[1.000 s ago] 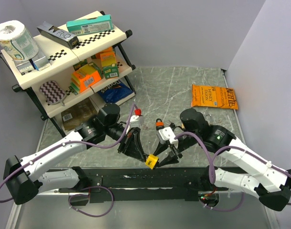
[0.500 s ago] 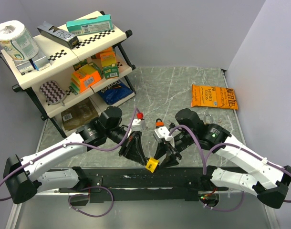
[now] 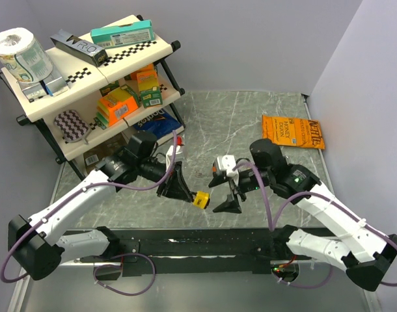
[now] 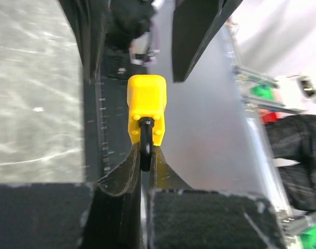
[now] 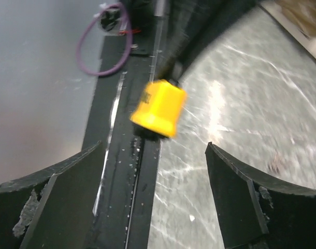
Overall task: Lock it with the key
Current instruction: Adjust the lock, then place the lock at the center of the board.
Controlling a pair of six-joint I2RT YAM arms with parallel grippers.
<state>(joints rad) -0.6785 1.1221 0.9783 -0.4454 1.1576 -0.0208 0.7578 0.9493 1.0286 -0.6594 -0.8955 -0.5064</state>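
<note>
A yellow padlock [image 3: 200, 199] with a black shackle [image 4: 145, 148] hangs in the air above the table's near edge. My left gripper [image 3: 185, 193] is shut on the shackle, and the yellow body [image 4: 146, 106] sticks out past its fingertips [image 4: 144, 155]. My right gripper [image 3: 222, 193] is open and empty, just right of the padlock and facing it. In the right wrist view the padlock [image 5: 159, 108] shows blurred ahead of the wide-open gripper [image 5: 155, 150], not between its fingers. No key shows clearly in either gripper.
A black rail [image 3: 185, 242] runs along the near table edge. A three-tier shelf [image 3: 88, 84] of boxes and snacks stands at the far left. An orange snack bag [image 3: 293, 131] lies at the far right, with a small metal item [image 3: 286, 158] beside it.
My left gripper has carried the padlock away from the black rail, toward the table's middle. My right gripper has shifted with it and has opened wider beside the padlock.
</note>
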